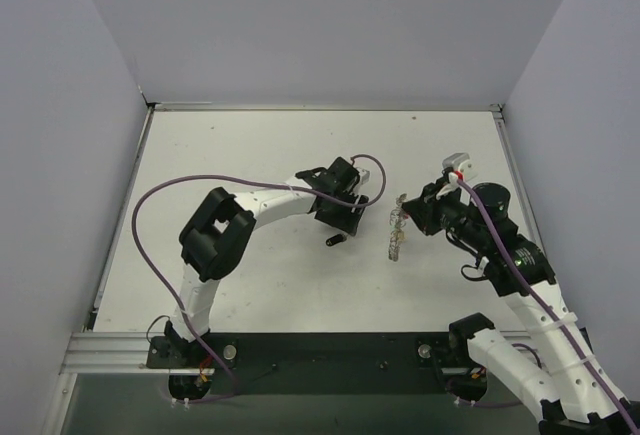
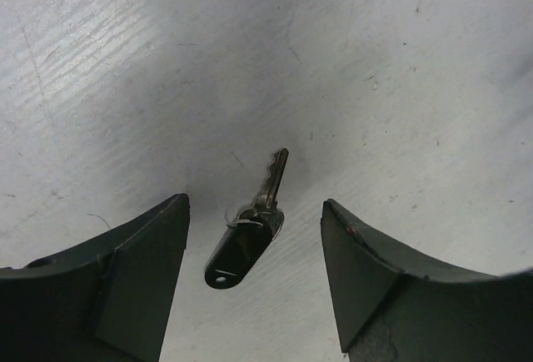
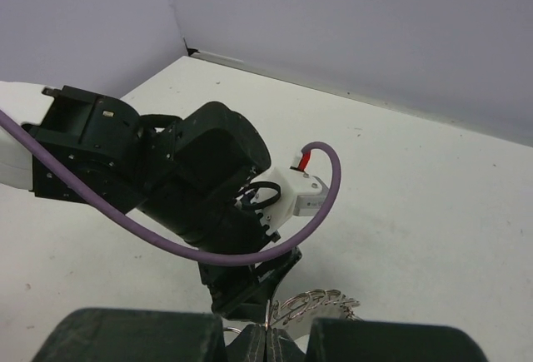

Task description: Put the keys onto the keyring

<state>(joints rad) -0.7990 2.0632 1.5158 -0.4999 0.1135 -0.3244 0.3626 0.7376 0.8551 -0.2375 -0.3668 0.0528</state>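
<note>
Left claw (image 2: 254, 202) of mine hangs wide open above the table (image 2: 400, 62). It is nearer the work than my right claw (image 3: 268, 341), which is pinched tight on the toothed keyring (image 3: 321, 302) just off to the side. Smallest of all — one dark-headed key (image 2: 250, 227) lies flat directly between the open jaws, touching neither. Its long axis runs away from me, head nearer, blade tipped slightly right — so I judge closing would pinch across its narrow width.
</note>
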